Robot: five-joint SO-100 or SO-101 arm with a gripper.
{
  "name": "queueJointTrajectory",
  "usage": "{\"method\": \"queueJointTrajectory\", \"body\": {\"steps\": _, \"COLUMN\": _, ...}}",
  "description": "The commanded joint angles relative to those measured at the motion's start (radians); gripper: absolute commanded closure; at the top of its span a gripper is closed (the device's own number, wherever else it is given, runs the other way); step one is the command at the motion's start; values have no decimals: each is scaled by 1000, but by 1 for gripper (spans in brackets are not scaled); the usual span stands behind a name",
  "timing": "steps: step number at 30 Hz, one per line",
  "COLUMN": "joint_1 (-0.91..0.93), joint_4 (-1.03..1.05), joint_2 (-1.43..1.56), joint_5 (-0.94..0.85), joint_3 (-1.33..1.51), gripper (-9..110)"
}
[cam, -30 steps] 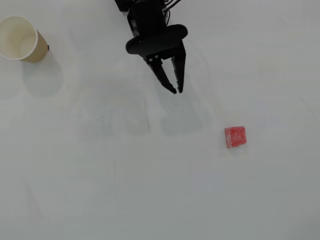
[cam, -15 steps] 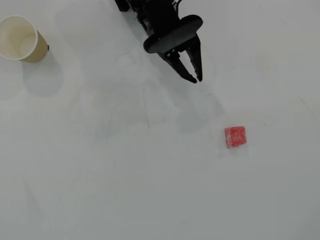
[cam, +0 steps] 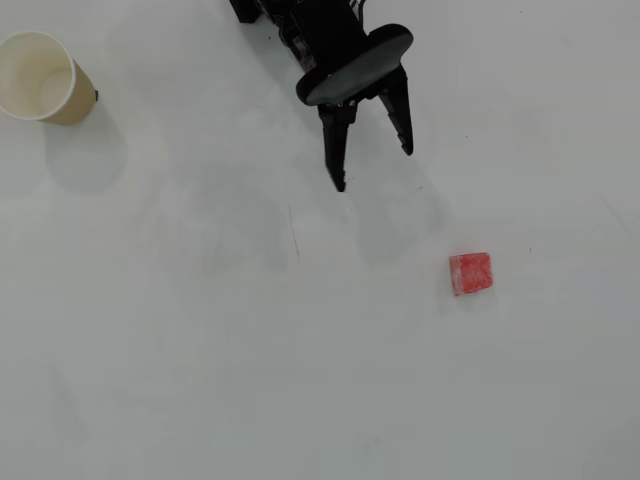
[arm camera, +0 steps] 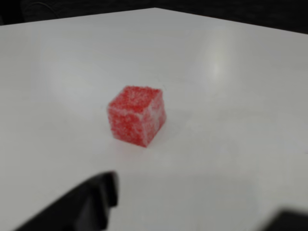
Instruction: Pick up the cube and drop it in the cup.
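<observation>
Table surface [cam: 250,350] between gripper [cam: 374,168] and cube [cam: 470,273] is bare; nothing stands in that path. All four sides of the cube are free. Cup [cam: 40,77] stands well apart at the overhead view's upper left, with open table around it

Matte black gripper [cam: 374,169], tapered fingers

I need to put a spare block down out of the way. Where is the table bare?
In the overhead view, bare: the whole lower half below the cube, and the middle between the cup and the open claw. Crowded only at the top, around the claw.
</observation>
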Motion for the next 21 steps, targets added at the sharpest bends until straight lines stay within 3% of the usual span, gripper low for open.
{"method": "queueJointTrajectory", "body": {"steps": 1, "joint_1": 0, "joint_4": -5, "joint_2": 21, "joint_5": -3, "joint_3": 35, "gripper": 62}}
{"method": "queueJointTrajectory", "body": {"steps": 14, "joint_1": 21, "joint_4": -11, "joint_2": 17, "joint_5": -12, "joint_3": 35, "gripper": 59}}
{"method": "queueJointTrajectory", "body": {"steps": 21, "joint_1": 23, "joint_4": -129, "joint_2": -183, "joint_5": -11, "joint_3": -71, "gripper": 59}}
